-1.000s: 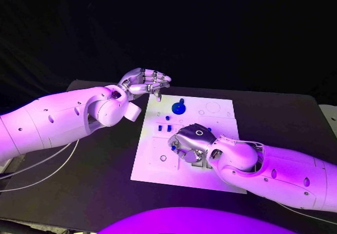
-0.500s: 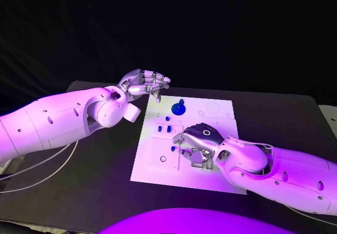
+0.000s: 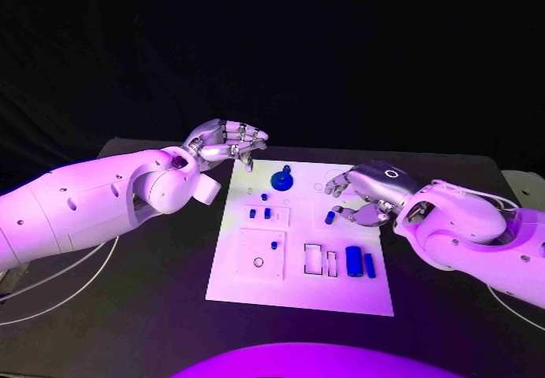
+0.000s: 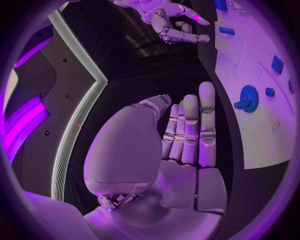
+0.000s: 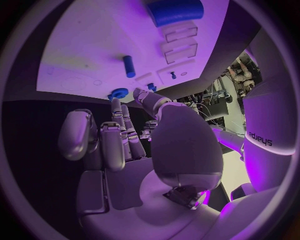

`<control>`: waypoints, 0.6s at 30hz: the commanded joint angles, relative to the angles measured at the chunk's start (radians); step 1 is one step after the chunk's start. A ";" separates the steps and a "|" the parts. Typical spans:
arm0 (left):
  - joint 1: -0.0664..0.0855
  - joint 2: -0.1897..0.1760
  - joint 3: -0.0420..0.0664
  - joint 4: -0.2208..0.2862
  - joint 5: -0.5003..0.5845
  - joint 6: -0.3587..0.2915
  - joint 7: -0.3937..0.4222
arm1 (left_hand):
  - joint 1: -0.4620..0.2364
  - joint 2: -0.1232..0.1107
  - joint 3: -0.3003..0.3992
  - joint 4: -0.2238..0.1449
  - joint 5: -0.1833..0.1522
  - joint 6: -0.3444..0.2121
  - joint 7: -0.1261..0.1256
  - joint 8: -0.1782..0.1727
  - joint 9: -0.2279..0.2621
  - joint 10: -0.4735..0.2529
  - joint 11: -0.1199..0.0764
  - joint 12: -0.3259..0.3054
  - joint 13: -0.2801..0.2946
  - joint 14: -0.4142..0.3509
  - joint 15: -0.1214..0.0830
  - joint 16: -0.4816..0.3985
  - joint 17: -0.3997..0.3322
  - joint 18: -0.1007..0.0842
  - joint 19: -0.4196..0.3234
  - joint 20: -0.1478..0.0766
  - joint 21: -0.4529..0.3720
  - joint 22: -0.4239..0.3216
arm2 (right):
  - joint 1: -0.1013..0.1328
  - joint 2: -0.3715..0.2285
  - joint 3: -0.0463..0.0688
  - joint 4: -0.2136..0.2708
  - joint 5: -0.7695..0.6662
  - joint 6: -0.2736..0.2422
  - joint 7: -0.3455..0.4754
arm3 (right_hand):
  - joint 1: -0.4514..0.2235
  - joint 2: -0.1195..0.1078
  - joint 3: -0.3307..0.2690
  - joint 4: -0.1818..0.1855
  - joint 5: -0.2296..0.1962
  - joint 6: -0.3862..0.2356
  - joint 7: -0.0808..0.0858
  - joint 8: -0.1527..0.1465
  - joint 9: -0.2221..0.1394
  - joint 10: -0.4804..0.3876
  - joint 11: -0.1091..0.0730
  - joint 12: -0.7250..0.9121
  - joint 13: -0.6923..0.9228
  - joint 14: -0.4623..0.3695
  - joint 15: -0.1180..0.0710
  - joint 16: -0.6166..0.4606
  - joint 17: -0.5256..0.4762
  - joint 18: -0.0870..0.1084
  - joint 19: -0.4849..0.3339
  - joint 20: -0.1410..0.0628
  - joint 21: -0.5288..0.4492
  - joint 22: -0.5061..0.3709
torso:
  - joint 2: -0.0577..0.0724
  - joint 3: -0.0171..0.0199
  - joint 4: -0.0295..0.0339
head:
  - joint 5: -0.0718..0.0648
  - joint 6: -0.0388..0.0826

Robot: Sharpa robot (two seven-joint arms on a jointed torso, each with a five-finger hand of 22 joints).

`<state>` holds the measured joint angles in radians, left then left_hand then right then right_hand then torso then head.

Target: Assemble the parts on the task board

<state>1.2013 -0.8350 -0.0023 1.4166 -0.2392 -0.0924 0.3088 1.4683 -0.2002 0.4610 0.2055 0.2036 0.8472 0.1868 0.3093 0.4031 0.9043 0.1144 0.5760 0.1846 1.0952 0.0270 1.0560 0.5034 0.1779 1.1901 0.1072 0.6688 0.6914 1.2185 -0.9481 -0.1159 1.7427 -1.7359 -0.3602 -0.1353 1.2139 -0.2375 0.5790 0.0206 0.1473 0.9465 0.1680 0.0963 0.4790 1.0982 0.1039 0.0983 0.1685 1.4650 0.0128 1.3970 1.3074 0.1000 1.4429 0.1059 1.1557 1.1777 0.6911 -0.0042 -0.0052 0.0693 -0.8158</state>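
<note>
White task board [image 3: 298, 295] lies flat mid-bench on the black bench [image 3: 136, 315], long axis running near to far. Nearest parts on it: a blue cylinder [image 3: 354, 261] and a slimmer blue peg [image 3: 369, 267] lying side by side at the near right, just right of two empty rectangular slots [image 3: 313, 259]. Left of those, a raised square plate [image 3: 260, 253] with a small ring mark. Further back, two small blue pegs [image 3: 260, 213] stand in a block on the left half. On the right half a short blue peg [image 3: 331, 217] stands upright on the board, just beside the right hand's fingertips. Right hand [image 3: 369, 191] hangs over the board's right edge, fingers loosely curled and apart, grasping nothing; right wrist view shows the fingers [image 5: 119, 135] released, with the blue cylinder [image 5: 175, 11] and short peg [image 5: 129, 66] on the board beyond. At the far end, a blue gear [image 3: 280, 179] with a knob sits on the board, centre-left. Left hand [image 3: 229, 141] is raised off the far left corner of the board, clear of it, fingers curled in with nothing visible in them; left wrist view shows its fingers [image 4: 190, 130] side by side and empty, the gear [image 4: 248, 98] on the board beside them.
</note>
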 commanded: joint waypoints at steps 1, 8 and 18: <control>0.000 0.004 -0.001 0.000 0.006 0.019 0.007 | -0.010 -0.002 0.007 -0.001 0.000 -0.007 -0.002 -0.004 0.002 -0.007 0.000 0.004 0.002 -0.002 0.006 -0.001 0.002 0.005 0.002 0.005 -0.005 0.000 | 0.006 -0.015 -0.001 -0.014 0.027 0.093 0.022 | 0.002 -0.010 -0.018 0.003 0.000 -0.010 0.001 -0.005 -0.003 -0.020 0.000 -0.002 -0.005 0.049 0.001 -0.008 0.014 -0.003 -0.001 0.002 -0.009 -0.006 | -0.001 -0.0017 -0.0024 | -0.002 0.002; 0.000 0.005 -0.002 -0.004 0.006 0.019 0.007 | -0.010 -0.002 0.007 -0.001 0.000 -0.007 -0.002 -0.004 0.002 -0.007 0.000 0.004 0.002 -0.002 0.006 -0.001 0.002 0.005 0.002 0.005 -0.005 0.000 | 0.002 -0.019 -0.005 -0.029 0.002 0.116 0.026 | 0.011 -0.006 -0.031 0.004 -0.002 -0.009 -0.003 -0.005 -0.005 -0.025 -0.002 0.001 -0.008 0.048 0.001 -0.010 0.010 -0.002 -0.002 0.002 -0.013 -0.009 | -0.002 -0.0006 -0.0021 | -0.001 0.001; 0.000 0.006 -0.003 -0.005 0.007 0.017 0.005 | -0.010 -0.002 0.007 -0.001 0.000 -0.007 -0.002 -0.004 0.002 -0.007 0.000 0.004 0.002 -0.002 0.006 -0.001 0.002 0.005 0.002 0.005 -0.005 0.000 | -0.012 0.037 -0.011 -0.056 -0.009 0.114 0.027 | 0.030 0.013 -0.028 0.005 -0.003 -0.003 -0.006 -0.003 -0.007 -0.012 -0.005 0.015 -0.010 0.048 -0.002 -0.010 0.009 -0.003 0.000 0.000 -0.011 -0.007 | 0.000 -0.0008 0.0007 | -0.002 0.004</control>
<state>1.2011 -0.8310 -0.0058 1.4101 -0.2392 -0.0896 0.3088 1.4683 -0.2002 0.4610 0.2056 0.2036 0.8470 0.1870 0.3093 0.4037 0.9044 0.1143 0.5760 0.1852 1.0952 0.0270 1.0560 0.5036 0.1780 1.1900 0.1072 0.6688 0.6914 1.2089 -0.9165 -0.1260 1.6905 -1.7282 -0.2687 -0.1180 1.2384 -0.2236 0.5528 0.0247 0.1472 0.9404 0.1670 0.0963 0.4732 1.0811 0.1031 0.1088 0.1598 1.4649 0.0127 1.3893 1.3073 0.1000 1.4429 0.1058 1.1433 1.1684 0.6903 -0.0050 -0.0053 0.0663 -0.8121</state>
